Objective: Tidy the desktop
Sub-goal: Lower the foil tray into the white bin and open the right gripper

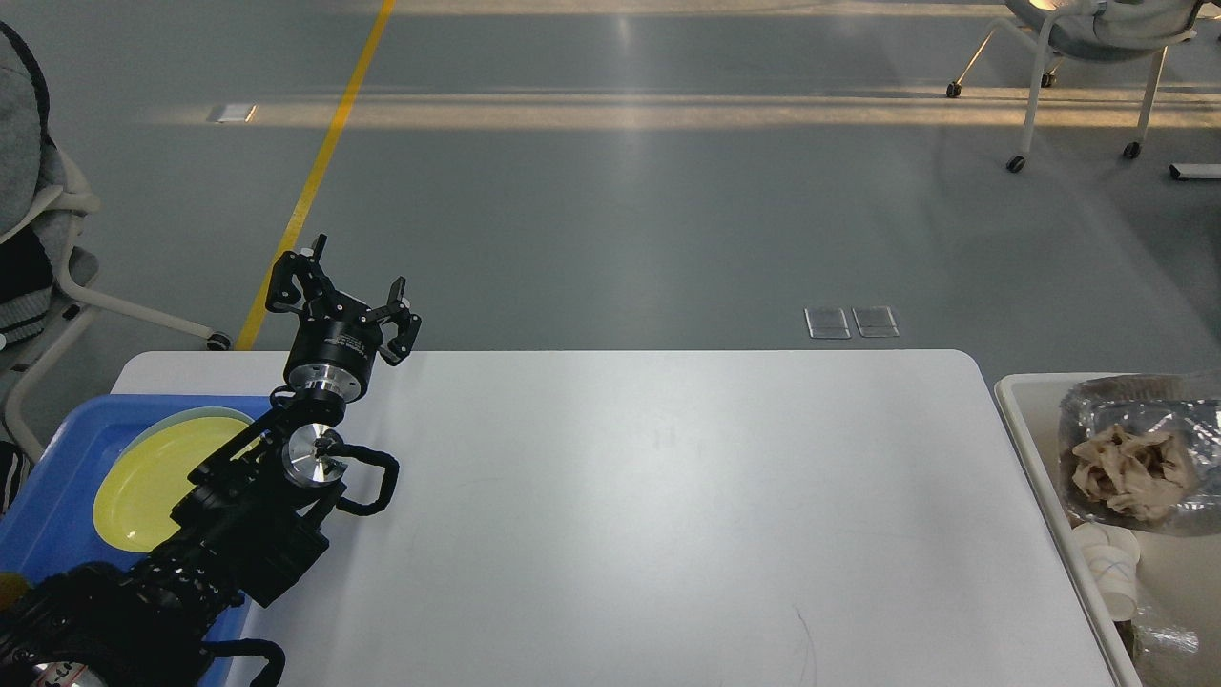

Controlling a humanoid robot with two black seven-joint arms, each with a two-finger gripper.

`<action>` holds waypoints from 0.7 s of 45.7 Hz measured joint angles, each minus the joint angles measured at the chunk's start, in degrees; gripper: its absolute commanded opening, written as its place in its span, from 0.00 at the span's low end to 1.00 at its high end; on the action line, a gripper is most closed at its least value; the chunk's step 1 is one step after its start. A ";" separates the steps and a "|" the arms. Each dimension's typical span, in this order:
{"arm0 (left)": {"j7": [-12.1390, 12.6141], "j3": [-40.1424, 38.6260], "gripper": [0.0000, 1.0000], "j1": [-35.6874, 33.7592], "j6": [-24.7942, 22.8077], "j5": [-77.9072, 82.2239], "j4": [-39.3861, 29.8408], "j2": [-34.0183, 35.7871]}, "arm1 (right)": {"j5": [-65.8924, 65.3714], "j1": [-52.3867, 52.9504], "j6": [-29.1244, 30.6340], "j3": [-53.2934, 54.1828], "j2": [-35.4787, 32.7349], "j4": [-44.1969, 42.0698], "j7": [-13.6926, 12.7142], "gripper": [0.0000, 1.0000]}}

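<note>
Blue tray (pixel 57 534) with yellow plate (pixel 162 477) at far left, overlapping the desktop's (pixel 668 515) left edge. Left gripper (pixel 345 303) raised over the back-left corner, fingers spread, holding nothing. Desktop stretches rightward from it, long axis left-right. Foil container (pixel 1135 458) with crumpled paper is held over the bin (pixel 1025 420) at right. Right gripper out of view.

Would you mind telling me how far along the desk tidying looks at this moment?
Nearly done, it seems. The foil container with crumpled brown paper is now held over the cream bin, and the yellow plate lies in the blue tray. The left gripper is open and empty, the right one, out of view, still holds the container. The desktop shows no loose items left.
</note>
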 measured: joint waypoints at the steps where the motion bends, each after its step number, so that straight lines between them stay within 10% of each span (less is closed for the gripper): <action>1: 0.00 0.00 1.00 0.00 0.00 0.00 0.00 0.00 | 0.01 -0.37 -1.12 -0.18 -0.25 -0.04 -0.58 0.00; 7: 0.00 0.00 1.00 0.00 0.00 0.00 0.00 0.00 | 0.02 -2.62 -7.57 -0.83 -1.63 -0.10 -4.19 0.06; 13: 0.00 0.00 1.00 0.00 0.01 0.00 0.00 0.00 | 0.05 -4.77 -11.75 -1.83 -1.94 -0.11 -5.90 1.00; 32: 0.00 0.00 1.00 0.00 0.05 0.00 0.00 0.00 | 0.40 -5.36 -16.02 -1.70 -2.38 0.77 -6.07 1.00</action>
